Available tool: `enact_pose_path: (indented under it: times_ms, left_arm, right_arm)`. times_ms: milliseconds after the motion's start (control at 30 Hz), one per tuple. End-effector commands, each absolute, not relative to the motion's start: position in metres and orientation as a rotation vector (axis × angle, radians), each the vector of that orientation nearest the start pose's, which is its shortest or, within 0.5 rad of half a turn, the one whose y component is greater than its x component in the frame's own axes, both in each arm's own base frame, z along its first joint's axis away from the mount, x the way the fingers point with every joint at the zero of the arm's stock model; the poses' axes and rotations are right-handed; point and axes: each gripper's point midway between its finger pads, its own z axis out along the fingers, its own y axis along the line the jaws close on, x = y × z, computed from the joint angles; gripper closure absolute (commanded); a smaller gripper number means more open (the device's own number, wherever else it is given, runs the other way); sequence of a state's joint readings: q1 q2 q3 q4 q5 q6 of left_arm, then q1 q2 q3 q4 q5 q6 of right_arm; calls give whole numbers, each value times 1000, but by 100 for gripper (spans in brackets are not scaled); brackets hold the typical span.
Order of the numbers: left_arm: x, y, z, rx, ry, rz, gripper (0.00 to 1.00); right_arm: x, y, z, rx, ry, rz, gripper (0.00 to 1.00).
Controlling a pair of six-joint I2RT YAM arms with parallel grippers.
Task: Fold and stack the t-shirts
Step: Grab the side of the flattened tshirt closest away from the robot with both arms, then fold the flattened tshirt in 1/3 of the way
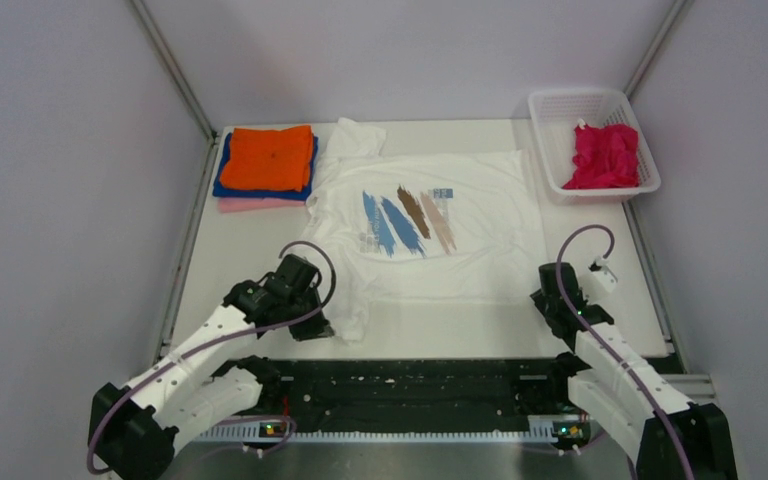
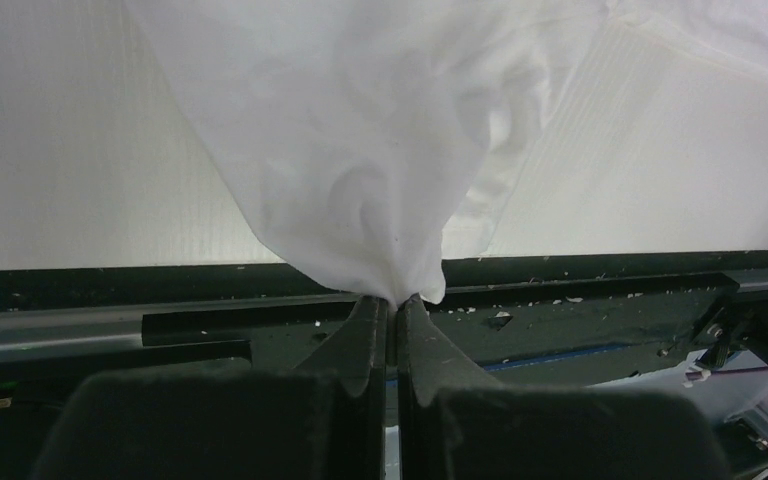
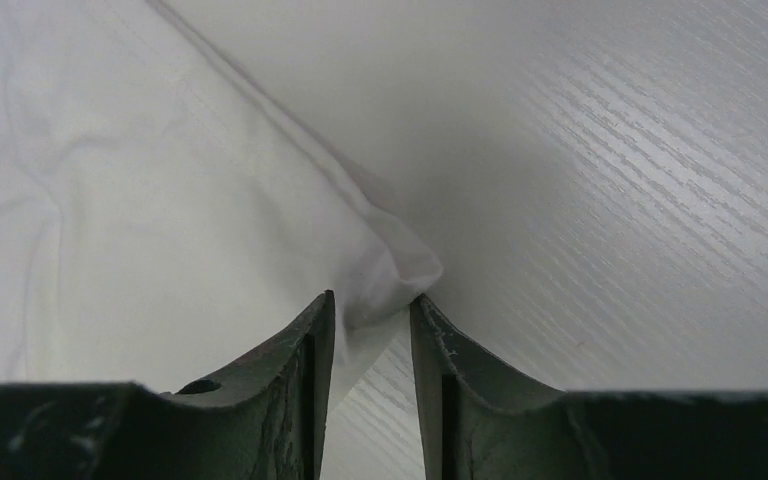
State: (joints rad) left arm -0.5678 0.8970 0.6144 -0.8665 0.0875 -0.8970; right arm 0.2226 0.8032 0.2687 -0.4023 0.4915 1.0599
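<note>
While my left gripper (image 2: 397, 300) clamps the near hem corner of the brush-stroke t-shirt (image 1: 440, 215), my right gripper (image 3: 372, 300) is closing. The opposite hem corner lies just ahead, seemingly between its tips but not yet pinched, with the shirt stretching forward-left.

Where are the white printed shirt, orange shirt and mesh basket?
white printed shirt (image 1: 400, 222), top external view, on the print.
orange shirt (image 1: 272, 158), top external view, its middle.
mesh basket (image 1: 549, 142), top external view, left wall.
</note>
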Motion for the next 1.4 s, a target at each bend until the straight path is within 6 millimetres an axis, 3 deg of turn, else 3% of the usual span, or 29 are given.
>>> enact_pose_path:
  times_ms: [0, 200, 267, 500, 700, 867, 1000, 1100, 1233, 1367]
  left_arm:
    - [110, -133, 72, -520, 2846, -508, 100]
    - [103, -130, 73, -556, 2839, -525, 100]
    - [97, -129, 70, -579, 2848, -534, 100]
    - [77, -126, 69, -703, 2821, -616, 100]
    - [59, -132, 66, -779, 2779, -798, 100]
    - [58, -131, 71, -772, 2744, -834, 100]
    - [81, -144, 87, -641, 2672, -892, 100]
    - [111, -165, 106, -506, 2608, -950, 100]
    - [163, -194, 132, -362, 2535, -950, 100]
    - [216, -201, 158, -332, 2454, -807, 100]
  right_arm:
    - [212, -6, 13, 1123, 2094, -25, 69]
    - [215, -6, 14, 1107, 2083, -25, 84]
    - [217, -2, 14, 1075, 2107, -6, 100]
    - [210, 11, 19, 1031, 2164, 82, 100]
    - [199, 17, 31, 1007, 2146, 165, 100]
    - [193, 20, 36, 1000, 2146, 197, 100]
    - [197, 21, 45, 967, 2143, 202, 100]
    - [205, 23, 56, 934, 2140, 207, 100]
    - [217, 27, 68, 901, 2140, 222, 100]
    - [231, 29, 78, 874, 2144, 212, 100]
